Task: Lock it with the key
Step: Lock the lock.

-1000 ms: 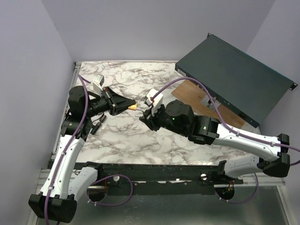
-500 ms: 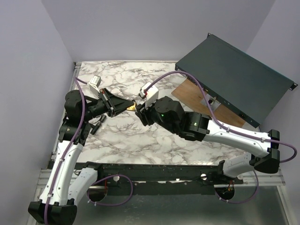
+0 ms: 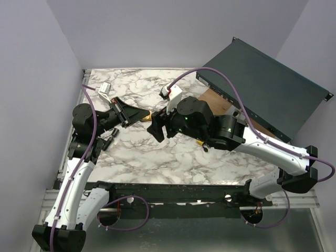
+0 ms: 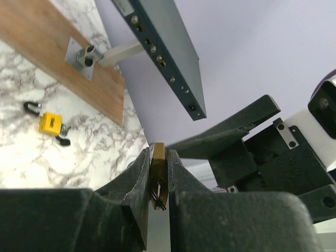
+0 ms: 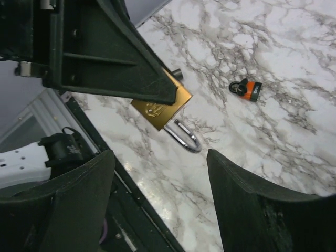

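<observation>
My left gripper (image 3: 143, 115) is shut on a brass padlock (image 3: 149, 114) and holds it above the marble table. In the left wrist view the padlock (image 4: 158, 167) sits edge-on between the fingers, keyhole end facing the camera. In the right wrist view the padlock's brass body (image 5: 161, 107) and its silver shackle (image 5: 187, 137) stick out from the left fingers (image 5: 105, 58). My right gripper (image 3: 156, 130) is open and empty, right beside the padlock, its fingers (image 5: 58, 205) spread wide below it. I cannot make out a key in either gripper.
A yellow padlock (image 4: 51, 123) with a small black key beside it lies on the table near a wooden board (image 4: 63, 58). A small orange padlock (image 5: 247, 89) lies on the marble. A dark rack unit (image 3: 262, 86) is propped at the back right.
My right arm has swung up and left, bringing its open gripper close beside the padlock. My left gripper has held the padlock almost still.
</observation>
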{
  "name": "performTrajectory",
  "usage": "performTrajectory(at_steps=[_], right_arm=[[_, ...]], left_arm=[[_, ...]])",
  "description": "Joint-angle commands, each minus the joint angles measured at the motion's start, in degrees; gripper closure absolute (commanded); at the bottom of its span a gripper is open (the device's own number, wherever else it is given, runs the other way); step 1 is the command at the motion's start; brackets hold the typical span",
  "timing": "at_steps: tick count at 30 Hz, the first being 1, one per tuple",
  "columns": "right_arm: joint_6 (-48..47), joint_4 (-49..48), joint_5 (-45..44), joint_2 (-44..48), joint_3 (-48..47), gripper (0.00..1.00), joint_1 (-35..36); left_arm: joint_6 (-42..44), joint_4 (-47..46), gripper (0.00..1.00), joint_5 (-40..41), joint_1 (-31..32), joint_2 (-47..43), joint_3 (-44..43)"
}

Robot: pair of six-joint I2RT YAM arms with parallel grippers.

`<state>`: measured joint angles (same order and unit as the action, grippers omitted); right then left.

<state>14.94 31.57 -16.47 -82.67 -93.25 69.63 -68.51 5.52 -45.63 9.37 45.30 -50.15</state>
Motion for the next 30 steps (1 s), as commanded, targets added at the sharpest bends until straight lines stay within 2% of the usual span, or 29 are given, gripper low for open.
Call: performTrajectory(at_steps=[1, 4, 7, 10, 12, 16, 17, 21, 26, 28, 30], right_arm=[[10.5, 12.0, 4.3, -1.5, -5.7, 0.25, -0.3], [19.2, 17.6, 7.3, -3.3, -10.9, 0.24, -3.6], [26.9, 17.1, 18.6, -2.9, -11.5, 0.24, -12.4], [35.1, 10.7, 31.5, -1.3, -7.2, 0.26, -23.4], [41.4, 6.2, 38.3, -1.3, -4.5, 0.27, -27.6], [57.1, -8.8, 48.4, -1.0, 5.0, 0.31, -30.5], [60.5, -13.6, 49.6, -0.9, 7.0, 0.32, -30.6], [70.2, -22.3, 51.0, -0.2, 11.5, 0.33, -30.6], [79.2, -29.8, 49.6, 1.3, 17.1, 0.41, -30.6], [82.5, -34.8, 49.8, 1.8, 19.6, 0.49, -30.5], [84.7, -37.4, 49.8, 2.3, 21.6, 0.51, -30.6]], left_arm=[[0.7, -16.5, 1.00, 2.2, -0.4, 1.4, 1.8], [0.8, -22.4, 1.00, 1.4, -0.5, 2.3, 2.9], [0.7, -27.8, 1.00, 0.5, -0.7, 2.9, 4.3], [-0.1, -32.7, 1.00, 0.1, -0.8, 3.1, 6.2], [-0.4, -36.2, 1.00, -0.1, -0.9, 3.1, 7.4], [0.4, -41.6, 1.00, -0.4, -0.9, 3.6, 8.6], [1.0, -42.3, 1.00, -0.2, -1.0, 3.6, 8.7], [4.1, -44.3, 1.00, 0.7, -1.0, 4.4, 9.3], [3.6, -50.5, 1.00, 0.9, -0.9, 6.6, 10.5], [3.6, -51.3, 1.00, 1.1, -0.9, 7.3, 10.7], [3.7, -52.6, 1.00, 1.4, -0.9, 7.8, 11.1]])
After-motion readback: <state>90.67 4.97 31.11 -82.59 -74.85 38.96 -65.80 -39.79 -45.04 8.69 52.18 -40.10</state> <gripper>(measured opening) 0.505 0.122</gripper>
